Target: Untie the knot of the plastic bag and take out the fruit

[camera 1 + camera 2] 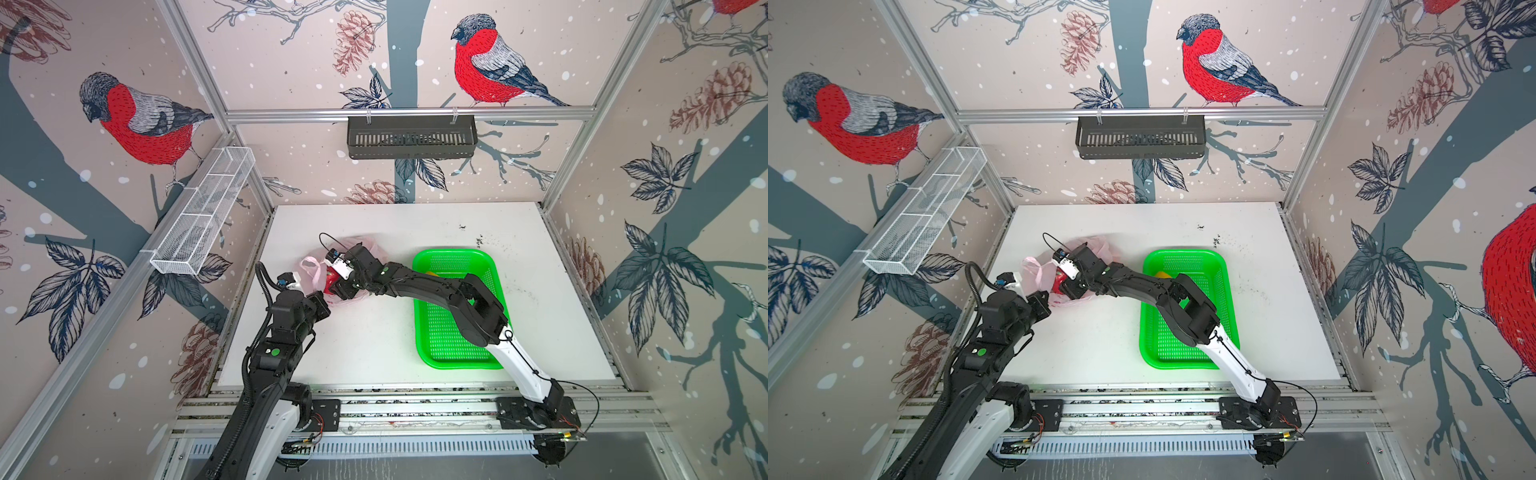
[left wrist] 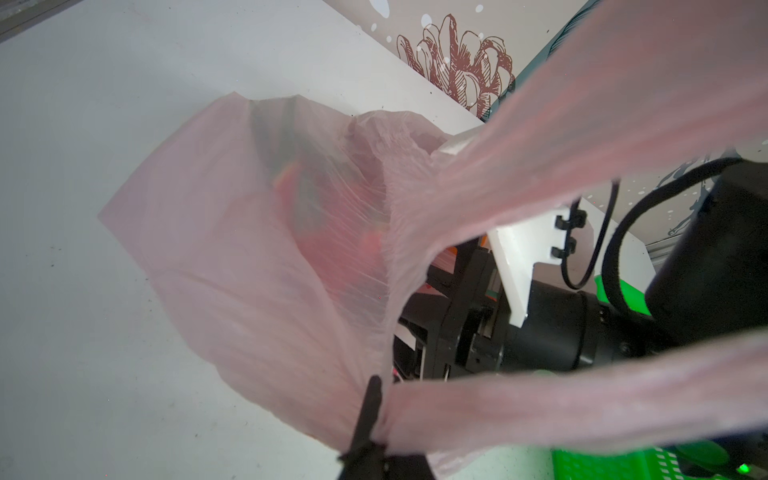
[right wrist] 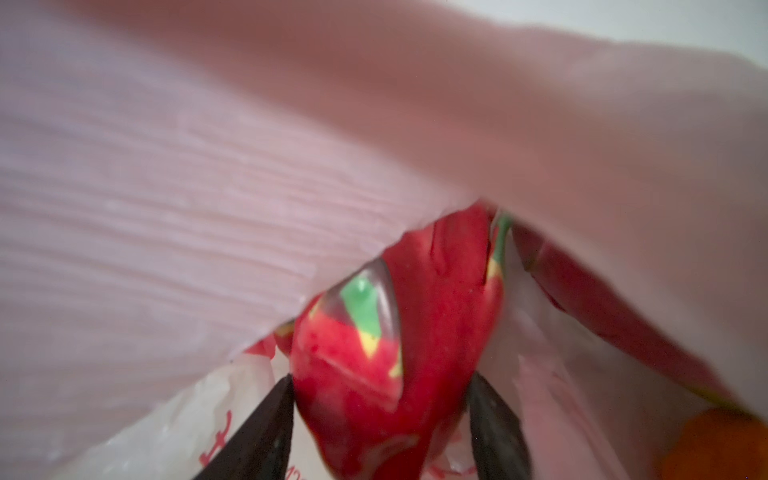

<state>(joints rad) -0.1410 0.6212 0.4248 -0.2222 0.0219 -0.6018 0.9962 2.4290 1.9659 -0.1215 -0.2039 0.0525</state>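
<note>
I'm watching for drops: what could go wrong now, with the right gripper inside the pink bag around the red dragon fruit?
The right gripper flanks the dragon fruit. Whether it grips yet is unclear, so the fruit may slip out on lifting.
The plastic bag drapes close over the fruit. Lifting could snag the film and tug it from the shut left gripper.

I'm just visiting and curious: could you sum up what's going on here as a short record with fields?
Left gripper: shut on the plastic bag, holding its mouth open
Right gripper: inside the bag, jaws flanking a red dragon fruit; grip unclear
Orange fruit: in the bag
Green basket: on the table, yellow fruit inside
</note>
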